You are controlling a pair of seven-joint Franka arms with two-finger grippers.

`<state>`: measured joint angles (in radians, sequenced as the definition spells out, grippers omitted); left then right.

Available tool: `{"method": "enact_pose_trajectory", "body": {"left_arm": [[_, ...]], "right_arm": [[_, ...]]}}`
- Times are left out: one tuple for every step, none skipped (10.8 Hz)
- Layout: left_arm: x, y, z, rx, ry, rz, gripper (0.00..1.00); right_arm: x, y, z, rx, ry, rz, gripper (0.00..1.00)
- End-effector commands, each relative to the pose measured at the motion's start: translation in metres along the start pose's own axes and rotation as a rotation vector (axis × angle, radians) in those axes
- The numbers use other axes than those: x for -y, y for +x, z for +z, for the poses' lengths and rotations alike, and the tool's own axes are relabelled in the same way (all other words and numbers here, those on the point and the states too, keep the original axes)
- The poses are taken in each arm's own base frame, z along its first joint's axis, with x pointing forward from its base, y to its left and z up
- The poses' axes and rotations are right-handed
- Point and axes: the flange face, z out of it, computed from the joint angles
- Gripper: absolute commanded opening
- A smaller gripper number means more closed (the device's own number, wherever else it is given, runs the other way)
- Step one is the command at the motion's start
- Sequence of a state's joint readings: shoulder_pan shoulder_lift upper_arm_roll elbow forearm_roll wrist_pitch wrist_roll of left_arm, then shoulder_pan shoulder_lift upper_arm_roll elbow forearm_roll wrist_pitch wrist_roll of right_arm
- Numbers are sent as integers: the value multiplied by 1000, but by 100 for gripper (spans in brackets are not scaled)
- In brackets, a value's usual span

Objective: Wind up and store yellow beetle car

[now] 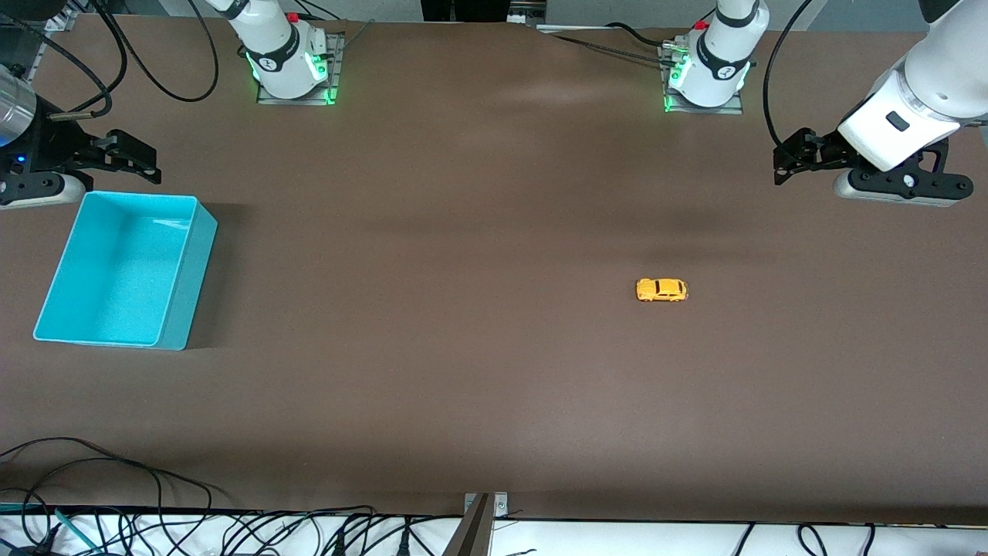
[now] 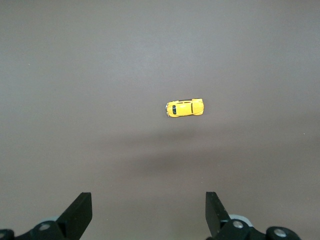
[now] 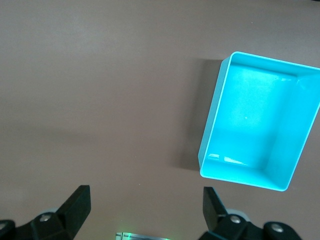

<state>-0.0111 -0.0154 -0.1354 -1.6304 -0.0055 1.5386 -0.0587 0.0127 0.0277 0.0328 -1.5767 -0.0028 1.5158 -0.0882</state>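
Observation:
The yellow beetle car [image 1: 661,290] stands on its wheels on the brown table, toward the left arm's end. It also shows in the left wrist view [image 2: 184,107]. The empty cyan bin [image 1: 179,270] sits toward the right arm's end and shows in the right wrist view [image 3: 212,125]. My left gripper [image 1: 789,158] is open and empty, held high above the table at its own end, well away from the car; its gap shows in its wrist view [image 2: 148,212]. My right gripper [image 1: 143,158] is open and empty, held high beside the bin's rim nearest the bases [image 3: 146,212].
The two arm bases [image 1: 292,58] [image 1: 706,69] stand along the table edge farthest from the front camera. Cables [image 1: 116,494] lie along the near edge. A metal bracket [image 1: 478,525] sits at the middle of that edge.

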Motion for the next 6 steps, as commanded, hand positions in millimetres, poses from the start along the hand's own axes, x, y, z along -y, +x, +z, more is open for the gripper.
{"method": "enact_pose_trajectory", "body": {"left_arm": [[-1,3,-6,4,-18,18,100],[-1,3,-6,4,-18,18,100],[-1,3,-5,6,-18,18,100],[-1,3,-5,6,-18,18,100],[-1,5,-2,12,-20,22,100],[-4,8,3,21,-35,50,100]], "right_arm": [[-1,-4,-8,-1,12,-7,100],[-1,-3,-7,1,12,-7,100],[-1,-4,-8,-2,12,-8,100],[-1,-4,-8,-2,12,-7,100],[-2,-3,-7,-1,12,-7,100],[-1,-4,-8,-2,12,-7,100]]}}
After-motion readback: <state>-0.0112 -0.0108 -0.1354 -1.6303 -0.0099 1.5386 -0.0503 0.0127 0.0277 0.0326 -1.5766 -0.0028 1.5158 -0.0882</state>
